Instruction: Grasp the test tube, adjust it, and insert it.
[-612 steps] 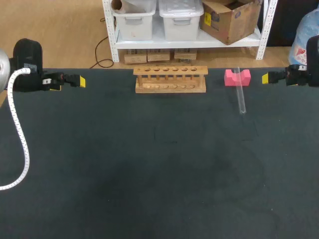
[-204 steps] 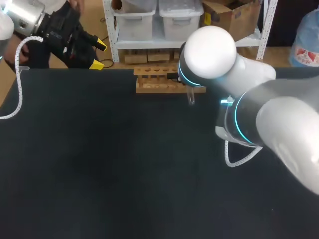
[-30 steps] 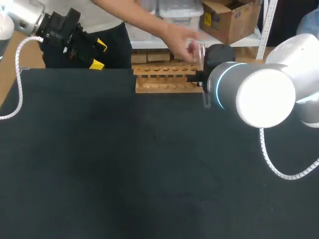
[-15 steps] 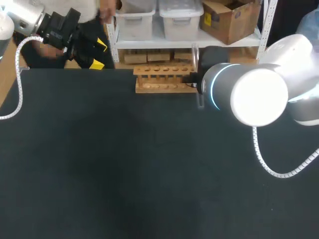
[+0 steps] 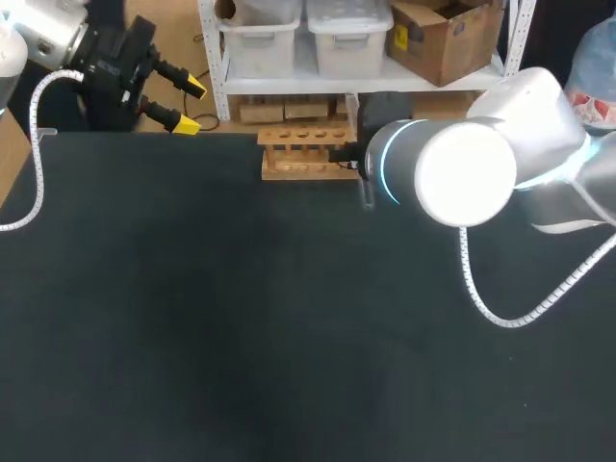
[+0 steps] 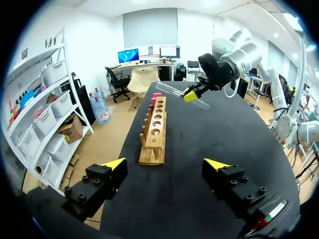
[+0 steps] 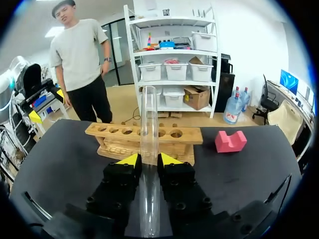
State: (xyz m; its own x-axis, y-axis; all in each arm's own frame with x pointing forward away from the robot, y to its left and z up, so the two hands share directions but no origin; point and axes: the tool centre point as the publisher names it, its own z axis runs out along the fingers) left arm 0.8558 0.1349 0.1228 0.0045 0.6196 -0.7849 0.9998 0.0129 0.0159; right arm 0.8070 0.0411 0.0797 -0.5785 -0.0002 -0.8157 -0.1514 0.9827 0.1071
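The right arm (image 5: 452, 173) reaches in to 12 o'clock of the dark tabletop (image 5: 241, 337), its jaws closed on the tube (image 7: 148, 114); the clear tube runs out between the yellow tips towards the rack (image 7: 124, 137); from the left wrist the tube (image 6: 169, 90) hangs aslant in the air, off the tabletop, near the rack's (image 6: 153, 134) far end; the rack's holes that show stand empty; a pink block (image 7: 231, 141) lies at the rack's 3 o'clock, apart from it; the left arm (image 5: 106, 58) sits at the tabletop's 10 o'clock corner, its jaws spread wide and holding nothing.
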